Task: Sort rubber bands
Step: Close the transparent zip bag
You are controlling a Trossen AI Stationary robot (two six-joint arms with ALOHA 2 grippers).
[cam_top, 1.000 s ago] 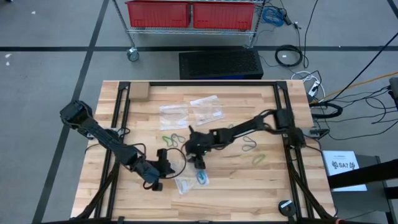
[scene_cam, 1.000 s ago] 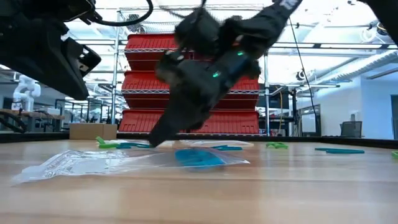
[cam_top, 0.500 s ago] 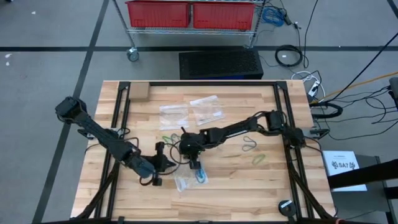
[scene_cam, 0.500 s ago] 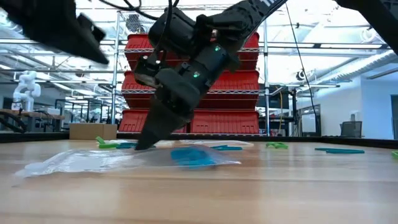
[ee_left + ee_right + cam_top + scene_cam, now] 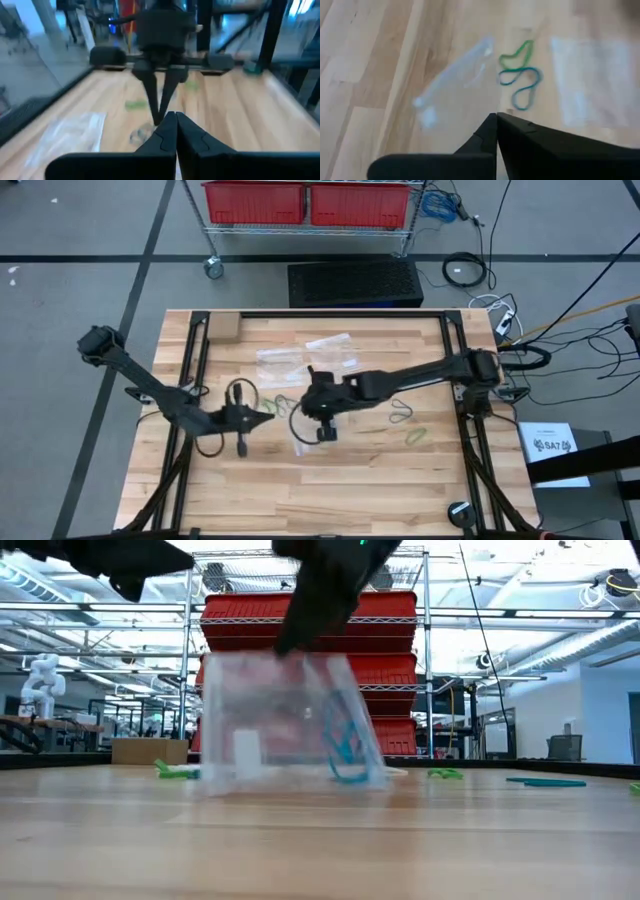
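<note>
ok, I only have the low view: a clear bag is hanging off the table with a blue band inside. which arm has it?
Observer: The right pincer. Its wrist view shows the fingers shut on the clear bag.
Operator: and the left arm?
Observer: From above, the left pincer sits beside the right one, on its left and pointing at it. It is shut, with nothing visible in it.
Operator: any bands loose near the bag?
Observer: Yes. The right wrist view shows a green band and a teal band lying on the wood, outside the bag.
</note>
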